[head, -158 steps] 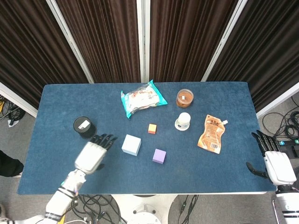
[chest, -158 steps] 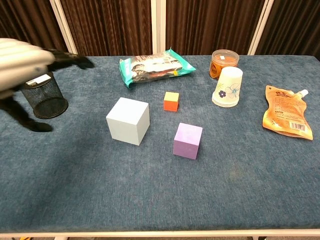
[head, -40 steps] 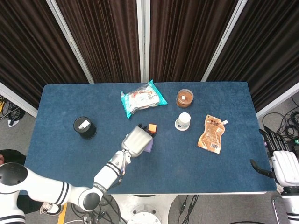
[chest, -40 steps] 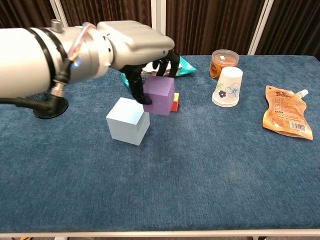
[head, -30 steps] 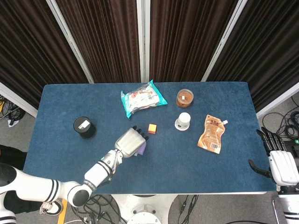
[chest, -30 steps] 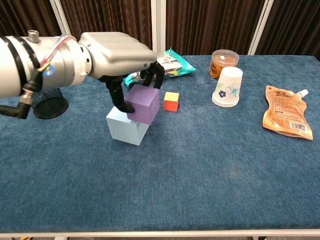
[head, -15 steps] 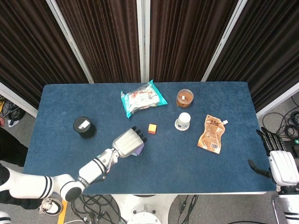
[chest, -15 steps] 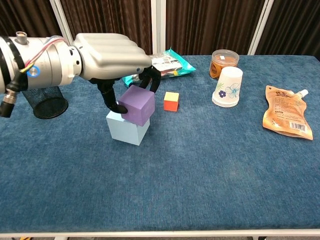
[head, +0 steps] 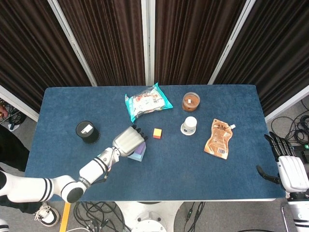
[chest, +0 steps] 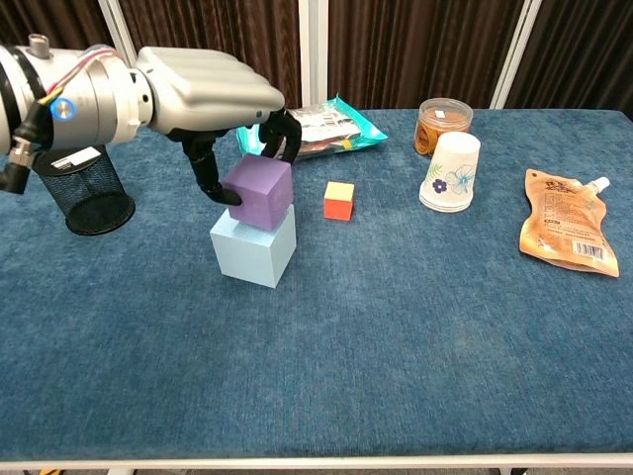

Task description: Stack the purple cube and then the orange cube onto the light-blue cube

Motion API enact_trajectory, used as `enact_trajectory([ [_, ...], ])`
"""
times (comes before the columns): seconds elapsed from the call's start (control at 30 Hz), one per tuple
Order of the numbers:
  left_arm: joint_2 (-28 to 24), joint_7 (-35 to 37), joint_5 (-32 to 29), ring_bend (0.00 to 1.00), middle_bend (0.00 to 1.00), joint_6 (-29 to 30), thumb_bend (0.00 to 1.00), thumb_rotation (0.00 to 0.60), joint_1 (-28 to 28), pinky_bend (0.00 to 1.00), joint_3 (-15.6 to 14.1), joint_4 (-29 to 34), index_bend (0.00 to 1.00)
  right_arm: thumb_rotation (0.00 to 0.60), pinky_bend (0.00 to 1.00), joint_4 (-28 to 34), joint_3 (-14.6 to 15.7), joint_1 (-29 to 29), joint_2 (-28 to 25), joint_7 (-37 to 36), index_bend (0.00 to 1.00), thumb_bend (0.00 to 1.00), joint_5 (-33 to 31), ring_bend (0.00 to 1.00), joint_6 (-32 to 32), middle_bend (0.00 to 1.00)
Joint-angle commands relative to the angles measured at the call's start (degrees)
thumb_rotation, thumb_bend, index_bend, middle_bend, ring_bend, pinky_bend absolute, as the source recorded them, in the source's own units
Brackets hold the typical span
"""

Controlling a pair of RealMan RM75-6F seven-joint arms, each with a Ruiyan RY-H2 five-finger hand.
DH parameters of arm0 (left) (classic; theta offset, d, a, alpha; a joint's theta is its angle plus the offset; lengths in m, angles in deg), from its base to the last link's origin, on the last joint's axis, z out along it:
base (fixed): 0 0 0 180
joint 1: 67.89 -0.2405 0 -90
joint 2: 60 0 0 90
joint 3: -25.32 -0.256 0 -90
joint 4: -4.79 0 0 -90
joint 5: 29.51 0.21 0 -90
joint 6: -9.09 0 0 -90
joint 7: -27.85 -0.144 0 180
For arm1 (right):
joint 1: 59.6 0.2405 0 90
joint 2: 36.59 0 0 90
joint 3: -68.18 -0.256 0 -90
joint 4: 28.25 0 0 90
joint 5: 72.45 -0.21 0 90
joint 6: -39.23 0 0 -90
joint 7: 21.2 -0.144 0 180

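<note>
I have the purple cube [chest: 259,192] pinched in my left hand [chest: 203,94], thumb on its near-left face and fingers curled over the back, and it sits on top of the light-blue cube [chest: 253,250], shifted toward the right rear corner rather than centred. From the chest view I cannot tell whether its full weight is down or the hand carries some of it. The risk I see is in letting go: if I open unevenly, the thumb or a trailing finger could drag the purple cube off that edge, or nudge the lower cube across the blue cloth of the table [chest: 415,346]. An off-centre base would also make the later placement shakier. The orange cube [chest: 338,200] waits just to the right of the stack, near enough that a careless withdrawal sweeping rightward could knock it. The snack bag [chest: 309,127] lies behind my fingers, and the mesh cup [chest: 87,188] stands off to the left. My right hand [head: 288,170] rests past the table's right edge with fingers spread and nothing in it.
</note>
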Motion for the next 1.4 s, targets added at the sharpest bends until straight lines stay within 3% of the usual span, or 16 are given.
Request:
enact_trajectory([
  [0.03, 0.09, 0.09, 1.04, 0.34, 0.61, 0.01, 0.31, 0.6, -0.18, 0.31, -0.72, -0.52, 0.43, 0.6, 0.0, 0.01, 0.02, 0.05, 0.01, 0.1, 0.0, 0.18, -0.07, 0.0, -0.13, 0.0],
  [0.57, 1.46, 3.04, 2.75, 0.34, 0.59, -0.68, 0.31, 0.6, -0.66, 0.3, -1.28, -3.08, 0.43, 0.6, 0.0, 0.83, 0.32, 0.42, -0.75, 0.51, 0.0, 0.18, -0.6, 0.0, -1.56, 0.0],
  [0.67, 1.23, 3.67, 2.4, 0.33, 0.54, -0.91, 0.3, 0.6, -0.81, 0.3, -1.25, -2.64, 0.41, 0.6, 0.0, 0.86, 0.46, 0.45, -0.88, 0.29, 0.0, 0.18, -0.37, 0.0, -1.67, 0.0],
  [0.8, 0.52, 4.39, 2.3, 0.26, 0.38, -1.52, 0.21, 0.6, -0.69, 0.28, -1.09, -1.94, 0.26, 0.6, 0.0, 0.85, 0.57, 0.41, -0.9, 0.18, 0.0, 0.18, -0.34, 0.0, -1.71, 0.0],
  [0.93, -0.22, 3.5, 1.1, 0.23, 0.31, -1.34, 0.16, 0.6, -0.32, 0.27, -0.81, -0.76, 0.19, 0.6, 0.0, 0.83, 0.56, 0.37, -1.04, -0.16, 0.0, 0.18, -0.33, 0.0, -1.63, 0.0],
  [1.27, -3.04, -3.33, -4.27, 0.22, 0.3, 2.43, 0.15, 0.6, 1.89, 0.27, 0.77, 5.54, 0.19, 0.6, 0.0, 0.4, 0.52, 0.06, -1.76, -2.63, 0.0, 0.18, -0.23, 0.0, -1.16, 0.0],
  [1.33, -2.93, -6.49, -7.45, 0.22, 0.31, 4.09, 0.15, 0.6, 3.08, 0.28, 1.63, 6.63, 0.19, 0.6, 0.0, 0.28, 0.55, 0.18, -1.87, -3.13, 0.0, 0.18, -0.13, 0.0, -1.41, 0.0],
  [1.4, -2.58, -8.5, -14.77, 0.22, 0.31, 5.74, 0.15, 0.6, 4.64, 0.29, 3.57, 8.64, 0.19, 0.6, 0.0, 0.24, 0.73, 0.42, -2.23, -4.04, 0.0, 0.18, -0.16, 0.0, -2.2, 0.0],
])
